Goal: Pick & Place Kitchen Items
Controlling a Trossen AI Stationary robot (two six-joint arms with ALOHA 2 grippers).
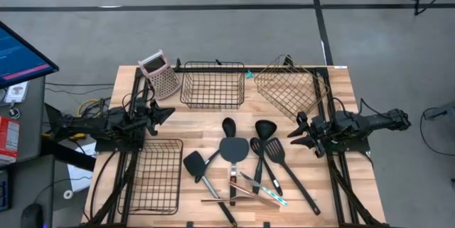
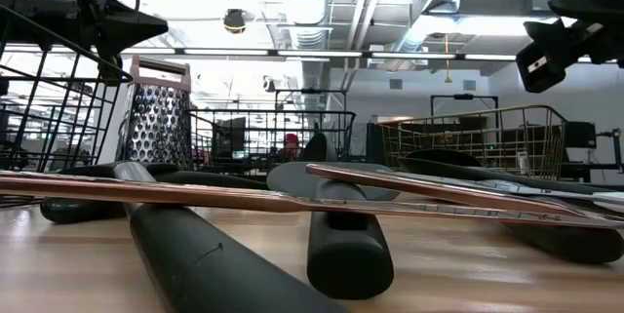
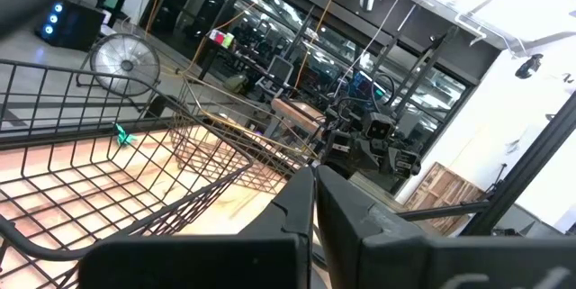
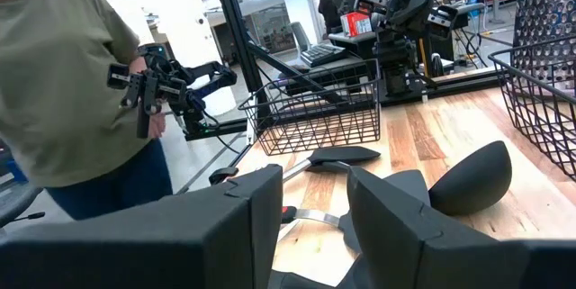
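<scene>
Dark fingers of my right gripper (image 1: 298,140) stand parted and hold nothing, poised above the table's right edge beside the gold wire basket (image 1: 288,86). My left gripper (image 1: 165,114) waits at the left side with fingers pressed together, near the box grater (image 1: 161,75) and a black wire basket (image 1: 212,84). Black ladles, spoons and spatulas (image 1: 233,150) lie heaped at the wooden table's (image 1: 355,114) front centre, copper tongs (image 1: 234,196) among them.
</scene>
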